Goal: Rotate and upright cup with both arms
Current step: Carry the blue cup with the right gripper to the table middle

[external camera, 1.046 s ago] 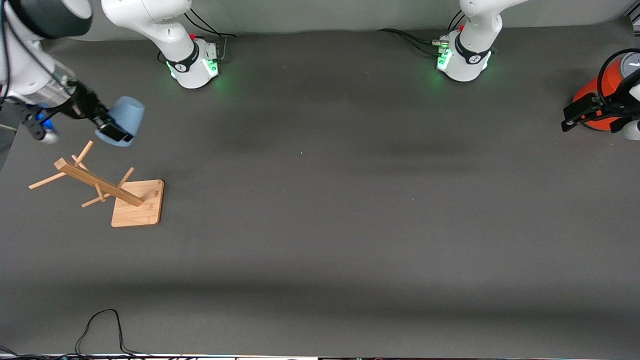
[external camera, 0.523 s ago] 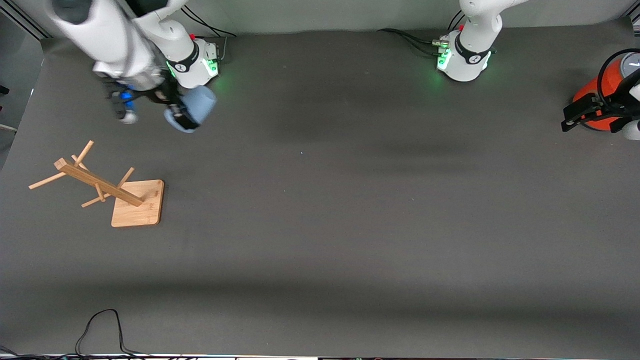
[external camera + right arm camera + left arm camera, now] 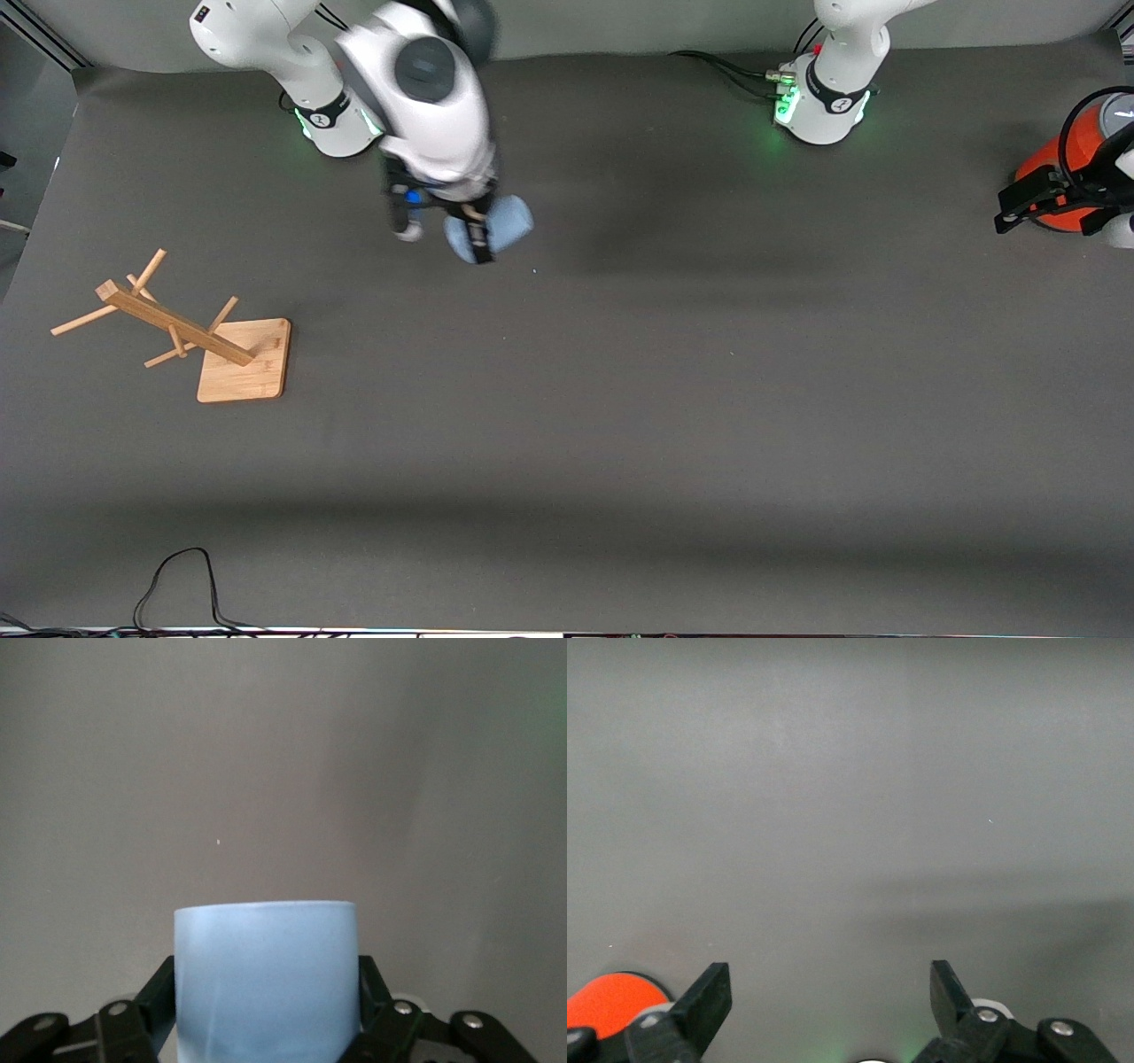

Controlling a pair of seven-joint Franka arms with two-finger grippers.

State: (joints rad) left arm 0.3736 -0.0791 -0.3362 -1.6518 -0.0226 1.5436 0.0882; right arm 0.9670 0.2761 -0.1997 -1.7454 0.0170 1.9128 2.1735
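Observation:
My right gripper is shut on the pale-blue cup and holds it tilted in the air over the middle of the table, in front of the right arm's base. In the right wrist view the cup fills the space between the black fingers, closed end pointing away from the camera. My left gripper waits open at the left arm's end of the table, beside the orange-red cylinder. In the left wrist view the left gripper has nothing between its spread fingers.
A wooden peg rack on a square wooden base stands toward the right arm's end of the table. A black cable lies at the table's near edge. The orange-red cylinder also shows in the left wrist view.
My right arm has swung the cup from over the peg rack's end of the table toward the table's middle. The left arm has not moved.

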